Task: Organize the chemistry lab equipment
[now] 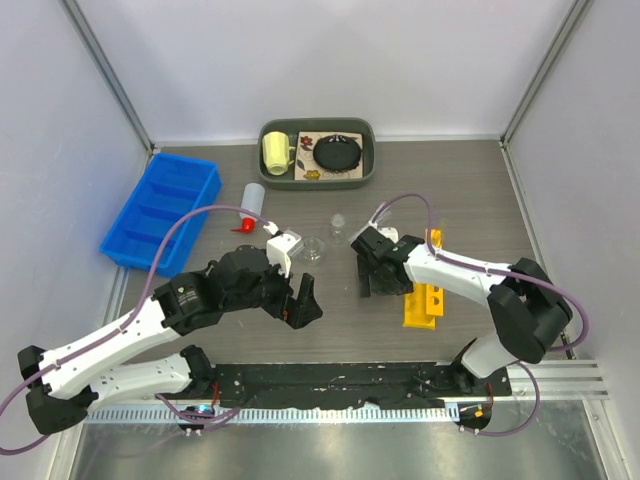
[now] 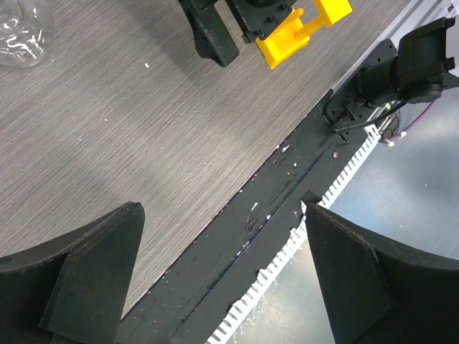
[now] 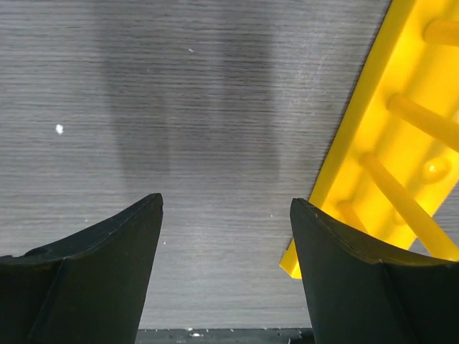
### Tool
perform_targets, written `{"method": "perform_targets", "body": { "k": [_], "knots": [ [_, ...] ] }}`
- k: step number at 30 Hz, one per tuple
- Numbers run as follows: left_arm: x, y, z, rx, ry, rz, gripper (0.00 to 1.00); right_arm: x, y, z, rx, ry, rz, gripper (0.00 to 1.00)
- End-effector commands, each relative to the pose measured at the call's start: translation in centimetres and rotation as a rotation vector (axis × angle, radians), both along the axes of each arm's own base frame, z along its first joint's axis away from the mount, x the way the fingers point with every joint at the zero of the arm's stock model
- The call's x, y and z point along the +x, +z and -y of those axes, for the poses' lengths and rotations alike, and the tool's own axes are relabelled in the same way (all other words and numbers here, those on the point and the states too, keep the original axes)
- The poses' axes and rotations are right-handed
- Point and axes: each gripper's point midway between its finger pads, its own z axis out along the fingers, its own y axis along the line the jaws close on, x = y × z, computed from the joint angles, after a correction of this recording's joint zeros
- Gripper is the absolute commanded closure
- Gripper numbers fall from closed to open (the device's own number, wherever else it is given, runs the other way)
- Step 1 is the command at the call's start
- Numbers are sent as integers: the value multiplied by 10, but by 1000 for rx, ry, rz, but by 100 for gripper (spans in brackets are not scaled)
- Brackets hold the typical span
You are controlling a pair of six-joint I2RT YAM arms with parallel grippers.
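Far edge of the desk: a grey-green oval tray holds one yellow mug and one round black disc. At the left edge sits one blue compartmented bin. Mid-desk are one white red-capped squeeze bottle, two small clear glass flasks and one yellow holed tube rack. The left gripper has its jaws wide. The right gripper has its jaws parted, holding nothing.

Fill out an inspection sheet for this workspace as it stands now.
Surface: grey wood-grain table, a few white specks.
Job's things: squeeze bottle on its side; two glass beakers loose mid-table; yellow rack lying flat.
Clutter: yellow mug and black disc in the green tray; blue bin at left.
Grippers: left gripper open, holding nothing; right gripper open, holding nothing, beside the rack.
Cables: purple cables loop along both arms; the left one arches near the bottle.
Surroundings: white walls; black rail at the near edge.
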Motion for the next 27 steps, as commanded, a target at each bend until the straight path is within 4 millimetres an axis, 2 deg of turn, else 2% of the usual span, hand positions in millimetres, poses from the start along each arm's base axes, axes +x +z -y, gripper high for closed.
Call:
{"method": "perform_targets", "body": {
  "k": [1, 7, 14, 27],
  "knots": [
    [3, 11, 1, -28, 15, 16, 0, 6, -14, -10, 47, -46, 24, 23],
    [4, 7, 3, -20, 8, 15, 0, -1, -27, 5, -10, -80, 17, 20],
    [6, 4, 10, -17, -2, 11, 0, -7, -41, 36, -112, -170, -9, 16],
    [12, 0, 15, 1, -7, 24, 0, 15, -47, 96, -146, -377, -46, 11]
  ]
}}
